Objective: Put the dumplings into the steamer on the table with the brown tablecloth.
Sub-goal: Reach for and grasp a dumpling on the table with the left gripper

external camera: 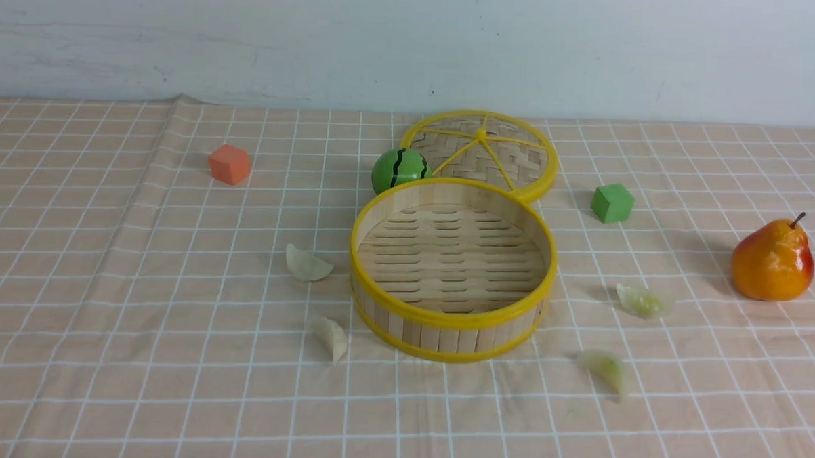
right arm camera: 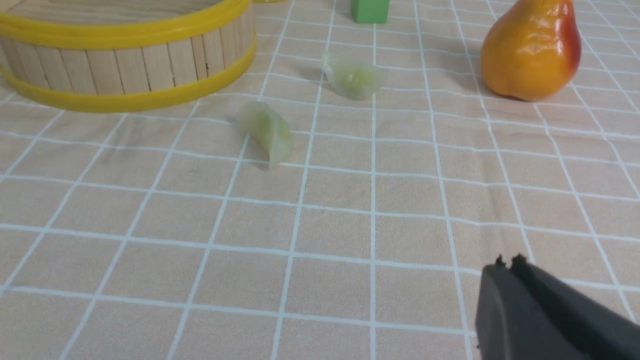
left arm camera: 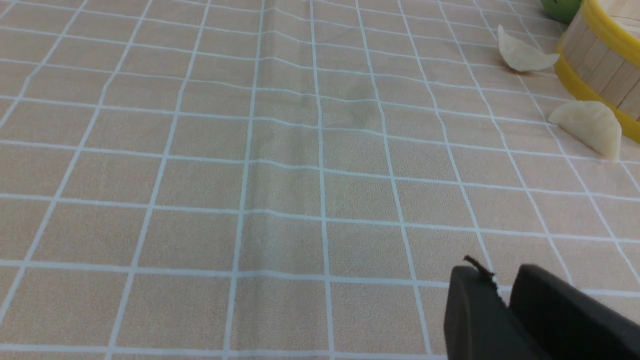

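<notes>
All four dumplings lay on the tablecloth [external camera: 107,279], outside the steamer [external camera: 450,320]. The far white dumpling [external camera: 306,264] and the near white dumpling [external camera: 331,337] sat just left of the steamer, close to its wall but apart from it. The far green dumpling [external camera: 644,302] and the near green dumpling [external camera: 607,369] lay to its right, a little farther off. The steamer stood upright at the middle, its slatted floor bare. Right behind it was the lid [external camera: 511,166], with a striped green ball [external camera: 399,170] just beside the lid's left edge. An orange cube [external camera: 229,164] sat well off to the left, a green cube [external camera: 612,203] to the right, and a pear [external camera: 772,261] stood farther right still. The left claw [left arm camera: 500,282] was slightly open and empty, low over bare cloth. The right claw [right arm camera: 507,265] was clenched and held nothing.
</notes>
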Robot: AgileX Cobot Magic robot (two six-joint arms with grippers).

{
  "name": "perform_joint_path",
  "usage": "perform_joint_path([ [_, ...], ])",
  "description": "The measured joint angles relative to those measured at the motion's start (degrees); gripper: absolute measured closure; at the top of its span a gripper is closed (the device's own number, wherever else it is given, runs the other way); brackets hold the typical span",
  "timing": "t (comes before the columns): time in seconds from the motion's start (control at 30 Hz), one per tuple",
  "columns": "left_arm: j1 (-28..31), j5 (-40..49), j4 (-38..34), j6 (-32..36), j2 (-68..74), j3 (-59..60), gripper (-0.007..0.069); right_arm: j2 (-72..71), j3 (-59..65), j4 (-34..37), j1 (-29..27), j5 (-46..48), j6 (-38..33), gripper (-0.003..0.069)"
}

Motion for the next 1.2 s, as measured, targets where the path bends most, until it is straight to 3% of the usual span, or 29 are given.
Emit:
perform_joint_path([
  [0.97, 0.00, -0.55, 1.25, 0.00, 0.00, 0.00, 0.0483, 0.00, 0.00, -0.43, 0.00, 0.00, 0.00, 0.0622],
  [1.17, 0.00, -5.27, 1.60, 0.00, 0.00, 0.02, 0.0481, 0.00, 0.00, -4.95, 0.00, -0.26, 0.00, 0.0612],
  [1.2, 0.00, -9.28, 1.68, 0.00, 0.00, 0.07, 0.0480, 0.00, 0.14, -7.00, 0.00, -1.37, 0.00, 0.0608],
])
